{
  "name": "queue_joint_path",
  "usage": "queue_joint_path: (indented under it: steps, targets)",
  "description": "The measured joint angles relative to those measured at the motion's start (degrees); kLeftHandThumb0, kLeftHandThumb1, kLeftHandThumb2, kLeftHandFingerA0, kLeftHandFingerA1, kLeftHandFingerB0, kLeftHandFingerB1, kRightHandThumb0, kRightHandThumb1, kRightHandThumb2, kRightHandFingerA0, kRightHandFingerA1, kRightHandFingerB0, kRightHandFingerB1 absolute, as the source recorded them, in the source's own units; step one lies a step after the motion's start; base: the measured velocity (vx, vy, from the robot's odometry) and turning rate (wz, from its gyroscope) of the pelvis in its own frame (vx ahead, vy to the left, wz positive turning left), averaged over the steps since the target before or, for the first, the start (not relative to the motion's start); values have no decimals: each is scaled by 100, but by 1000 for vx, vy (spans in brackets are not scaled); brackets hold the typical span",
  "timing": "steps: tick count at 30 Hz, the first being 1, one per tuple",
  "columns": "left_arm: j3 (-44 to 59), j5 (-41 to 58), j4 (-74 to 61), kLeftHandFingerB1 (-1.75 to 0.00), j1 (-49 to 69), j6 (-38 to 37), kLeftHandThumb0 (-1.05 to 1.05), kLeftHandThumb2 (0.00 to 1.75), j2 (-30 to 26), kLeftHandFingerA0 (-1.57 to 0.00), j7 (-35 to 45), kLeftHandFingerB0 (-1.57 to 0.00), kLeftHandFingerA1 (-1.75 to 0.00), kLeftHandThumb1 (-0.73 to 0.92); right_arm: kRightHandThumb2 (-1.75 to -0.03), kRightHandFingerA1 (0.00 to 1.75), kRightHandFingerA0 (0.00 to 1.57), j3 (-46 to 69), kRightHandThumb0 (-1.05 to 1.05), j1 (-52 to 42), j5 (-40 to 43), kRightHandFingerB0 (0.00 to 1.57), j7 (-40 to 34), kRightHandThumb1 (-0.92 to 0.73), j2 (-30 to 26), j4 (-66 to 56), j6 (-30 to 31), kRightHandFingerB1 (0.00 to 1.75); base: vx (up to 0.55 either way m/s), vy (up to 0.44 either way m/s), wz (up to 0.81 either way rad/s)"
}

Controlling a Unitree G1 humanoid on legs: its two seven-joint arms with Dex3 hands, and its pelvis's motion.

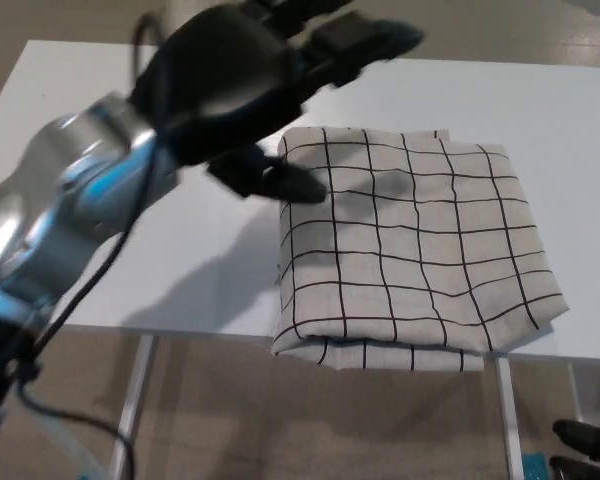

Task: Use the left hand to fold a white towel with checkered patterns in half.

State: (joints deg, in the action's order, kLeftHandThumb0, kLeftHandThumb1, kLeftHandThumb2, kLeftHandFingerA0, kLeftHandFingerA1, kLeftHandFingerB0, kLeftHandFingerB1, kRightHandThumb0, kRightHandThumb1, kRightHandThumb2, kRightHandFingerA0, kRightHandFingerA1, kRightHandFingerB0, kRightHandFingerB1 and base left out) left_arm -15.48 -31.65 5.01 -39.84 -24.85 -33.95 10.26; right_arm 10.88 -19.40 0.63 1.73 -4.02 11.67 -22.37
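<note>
Towel lies doubled on the white bench, at about four o'clock from centre, its near edge hanging over the front rim. By that, the fold looks done; the next move is probably to take the arm clear. Left hand hangs above the bench at ten o'clock of the towel, fingers spread, holding nothing.

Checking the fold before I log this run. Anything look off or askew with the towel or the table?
Mostly tidy. The folded checkered towel lies flat, but its near edge hangs slightly over the front edge of the white table, and its sides run a bit skewed to that edge. The left hand is above the table, open, holding nothing. No spills or damage visible.
</note>
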Motion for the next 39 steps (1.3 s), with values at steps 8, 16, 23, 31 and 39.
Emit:
queue_joint_path:
  steps: [8,16,23,31,39]
  targets:
    - [741,616,-520,-29,1323,-20,-74,59,-243,-18,241,-24,-29,61,-59,70,49,119,-24,186,1,65,-11,-65,-7,-119,33,59,0,0,0]
    - [1442,1293,-902,-31,2743,-29,-77,61,-311,-35,556,-33,-35,67,-59,71,52,212,-24,329,3,61,-20,-65,-11,-221,74,59,0,0,0]
    - [1859,1960,-1217,-51,3964,-1,-80,93,-310,-75,955,-55,-62,58,-59,69,53,306,-25,442,0,59,-28,-64,-11,-309,111,58,0,0,0]
    - [2121,2670,-1395,-47,4986,217,-77,60,-349,-84,1520,-74,-51,62,-58,64,47,365,-26,461,1,59,-30,-64,-11,-332,152,59,0,0,0]
    - [2322,3400,-1318,-47,5639,621,-70,59,-384,-86,2145,-77,-51,61,-58,63,48,414,-25,465,5,59,-31,-64,-10,-367,201,60,0,0,0]
